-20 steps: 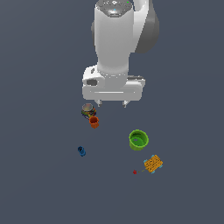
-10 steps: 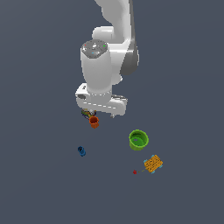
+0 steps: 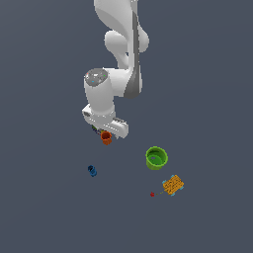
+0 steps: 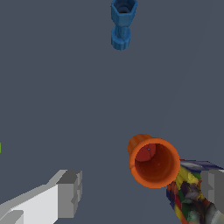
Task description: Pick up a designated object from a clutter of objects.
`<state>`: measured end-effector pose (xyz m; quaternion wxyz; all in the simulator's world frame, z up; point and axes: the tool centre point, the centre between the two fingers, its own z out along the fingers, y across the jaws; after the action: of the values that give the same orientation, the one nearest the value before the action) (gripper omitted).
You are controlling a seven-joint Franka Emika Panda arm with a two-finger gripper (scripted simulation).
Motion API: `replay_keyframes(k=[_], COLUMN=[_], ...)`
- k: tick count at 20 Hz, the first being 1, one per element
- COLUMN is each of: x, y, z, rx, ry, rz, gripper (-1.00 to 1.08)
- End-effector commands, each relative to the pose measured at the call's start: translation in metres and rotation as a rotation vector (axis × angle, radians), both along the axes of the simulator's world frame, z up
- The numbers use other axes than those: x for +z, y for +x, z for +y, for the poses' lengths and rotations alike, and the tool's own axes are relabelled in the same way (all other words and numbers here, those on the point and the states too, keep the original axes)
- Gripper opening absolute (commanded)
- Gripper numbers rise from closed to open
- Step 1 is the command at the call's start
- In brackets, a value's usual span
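Observation:
The small orange-red cup (image 3: 106,138) stands upright just below my gripper (image 3: 105,131) in the exterior view. In the wrist view the cup (image 4: 154,161) shows its open mouth between my two grey fingers (image 4: 70,192), nearer the other finger (image 4: 214,186). My gripper (image 4: 142,190) is open and holds nothing. The multicoloured can (image 4: 188,192) touches the cup's side and sits by that nearer finger. In the exterior view the can is almost hidden behind my hand.
The lime-green cup (image 3: 156,158) stands to the exterior view's right. The orange-yellow flat block (image 3: 173,185) and the tiny red ball (image 3: 152,194) lie beyond it. The tiny blue piece (image 3: 92,171) (image 4: 121,22) lies apart from the orange cup.
My arm has swung toward the exterior view's left and come down, so the hand now sits over the orange cup and the can. The objects have not moved.

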<state>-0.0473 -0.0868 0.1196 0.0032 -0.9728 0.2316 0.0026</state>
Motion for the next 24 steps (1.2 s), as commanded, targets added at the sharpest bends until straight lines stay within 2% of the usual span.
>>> replay_keyframes(k=[1,9,16,24], x=[-0.012,-0.031,-0.035,-0.066], y=[-0.008,-0.022,-0.022,-0.024], z=[-0.007,-0.019,-0.019,-0.019], rx=[-0.042,-0.11,-0.109,-0.112], ry=[-0.002,-0.007,-0.007,-0.008], rz=[-0.002,-0.003,-0.002,-0.003], gripper=[1.0,1.0,1.0,1.0])
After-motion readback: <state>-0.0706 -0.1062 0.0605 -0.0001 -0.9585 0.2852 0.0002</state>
